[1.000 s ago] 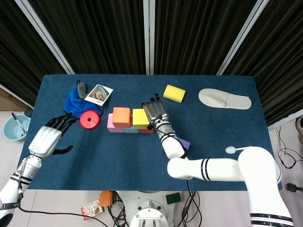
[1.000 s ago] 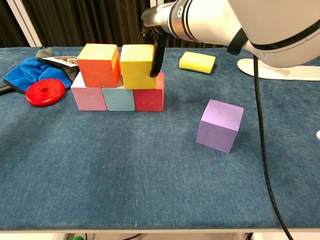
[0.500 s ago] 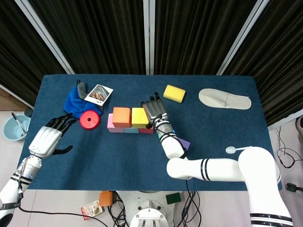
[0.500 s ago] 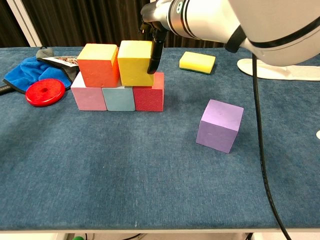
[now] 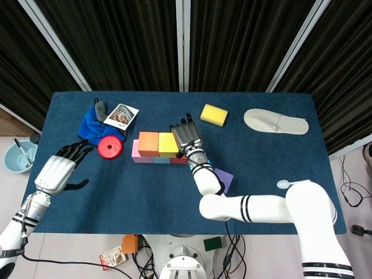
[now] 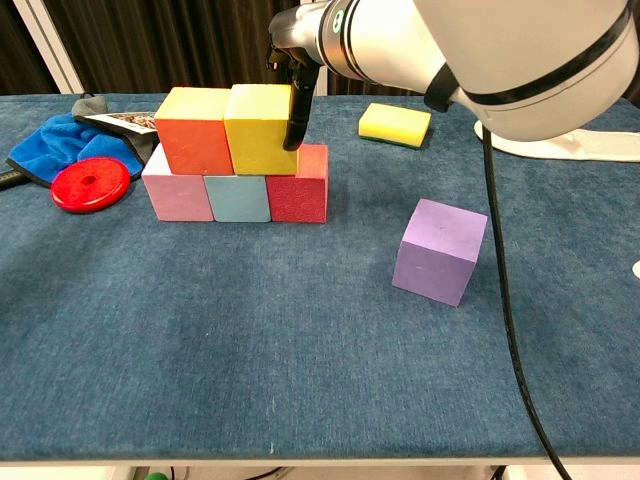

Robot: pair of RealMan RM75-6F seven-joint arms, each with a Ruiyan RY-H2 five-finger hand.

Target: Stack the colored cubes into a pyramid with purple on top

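Right hand (image 5: 187, 138), fingers extended, presses the side of the yellow cube (image 6: 260, 128); whether it grips cannot be told. Yellow touches the orange cube (image 6: 194, 130), both atop the pink (image 6: 176, 195), light-blue (image 6: 237, 197) and red cubes (image 6: 299, 193). The purple cube (image 6: 439, 250) sits apart, nearer the robot. Left hand (image 5: 58, 168) hovers open, holding nothing.

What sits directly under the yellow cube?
The yellow cube rests on the light blue cube and red cube. The contact faces themselves are covered.
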